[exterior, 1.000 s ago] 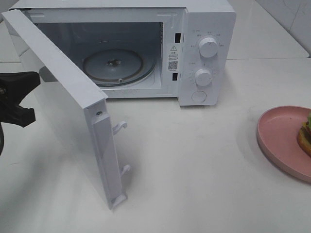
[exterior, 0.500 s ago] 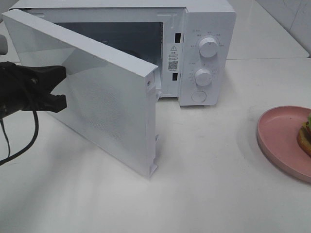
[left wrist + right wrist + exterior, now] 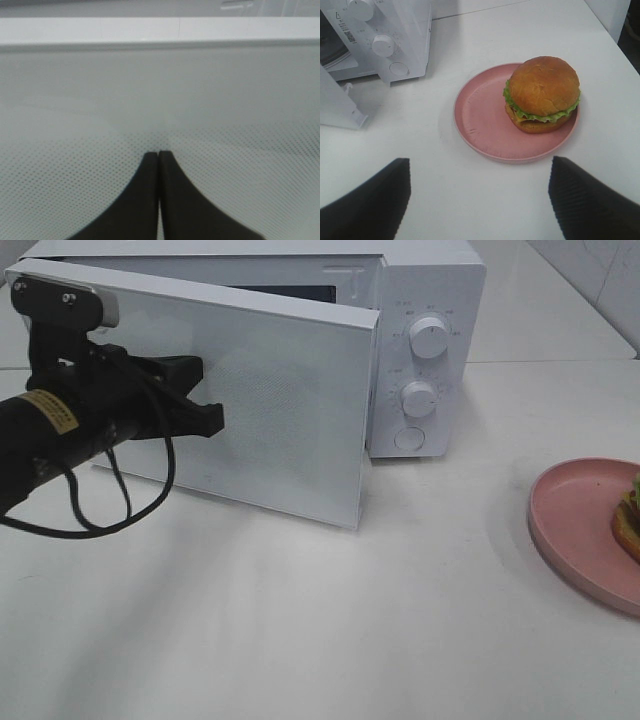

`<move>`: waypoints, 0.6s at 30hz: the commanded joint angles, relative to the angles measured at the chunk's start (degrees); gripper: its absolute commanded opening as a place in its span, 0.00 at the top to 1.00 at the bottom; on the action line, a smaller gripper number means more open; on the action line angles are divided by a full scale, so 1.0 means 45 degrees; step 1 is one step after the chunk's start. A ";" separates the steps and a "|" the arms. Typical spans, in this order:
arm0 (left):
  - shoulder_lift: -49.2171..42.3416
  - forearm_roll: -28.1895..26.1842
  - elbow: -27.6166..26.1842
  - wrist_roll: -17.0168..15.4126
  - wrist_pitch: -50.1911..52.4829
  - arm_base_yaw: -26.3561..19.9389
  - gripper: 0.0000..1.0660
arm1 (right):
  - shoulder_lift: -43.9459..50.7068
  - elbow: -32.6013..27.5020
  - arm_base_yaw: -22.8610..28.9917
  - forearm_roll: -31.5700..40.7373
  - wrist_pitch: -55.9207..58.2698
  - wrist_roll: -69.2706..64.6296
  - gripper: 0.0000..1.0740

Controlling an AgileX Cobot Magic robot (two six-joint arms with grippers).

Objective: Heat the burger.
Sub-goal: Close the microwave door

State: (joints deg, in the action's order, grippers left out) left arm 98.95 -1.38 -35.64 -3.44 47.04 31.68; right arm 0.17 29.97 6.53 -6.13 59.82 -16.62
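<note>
The burger (image 3: 542, 92), with a golden bun and green lettuce, sits on a pink plate (image 3: 485, 125) on the white table. In the exterior view only its edge shows, at the far right (image 3: 631, 512). My right gripper (image 3: 480, 200) hangs open above the table just short of the plate, holding nothing. The white microwave (image 3: 425, 340) stands at the back, and its door (image 3: 280, 410) is swung almost shut. My left gripper (image 3: 212, 395) is shut, and its tips (image 3: 159, 154) press against the door's dotted outer face.
The microwave's two knobs (image 3: 430, 338) and round button are on its right panel. The pink plate (image 3: 575, 520) lies at the table's right edge. Bare white tabletop spreads in front of the microwave. A black cable loops under the left arm.
The microwave door has swung from wide open to nearly shut. My left gripper moved right and toward the microwave with it. The right gripper, plate and burger stayed still.
</note>
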 commanded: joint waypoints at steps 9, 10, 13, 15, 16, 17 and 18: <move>0.1541 -0.2037 -0.2546 0.1044 -0.0942 0.1197 1.00 | 0.0357 -0.0025 -0.0089 -0.0064 -0.0076 0.0115 0.29; 0.1859 -0.2406 -0.2992 0.1273 -0.0942 0.1388 1.00 | 0.0357 -0.0025 -0.0089 -0.0064 -0.0076 0.0115 0.29; 0.2266 -0.2903 -0.3705 0.1693 -0.1159 0.1630 1.00 | 0.0357 -0.0025 -0.0089 -0.0064 -0.0076 0.0102 0.29; 0.2534 -0.3030 -0.4265 0.1935 -0.1541 0.1719 1.00 | 0.0357 -0.0025 -0.0089 -0.0064 -0.0076 0.0102 0.29; 0.2648 -0.3158 -0.4545 0.1999 -0.1630 0.1732 1.00 | 0.0357 -0.0025 -0.0089 -0.0064 -0.0076 0.0102 0.29; 0.2648 -0.3158 -0.4545 0.1999 -0.1630 0.1732 1.00 | 0.0357 -0.0025 -0.0089 -0.0064 -0.0076 0.0102 0.29; 0.2878 -0.3489 -0.4978 0.2012 -0.1757 0.1783 1.00 | 0.0357 -0.0025 -0.0089 -0.0064 -0.0076 0.0102 0.29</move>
State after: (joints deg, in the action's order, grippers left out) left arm 110.64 -14.21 -55.00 4.93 39.76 39.25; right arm 0.17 29.97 6.53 -6.13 59.82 -16.62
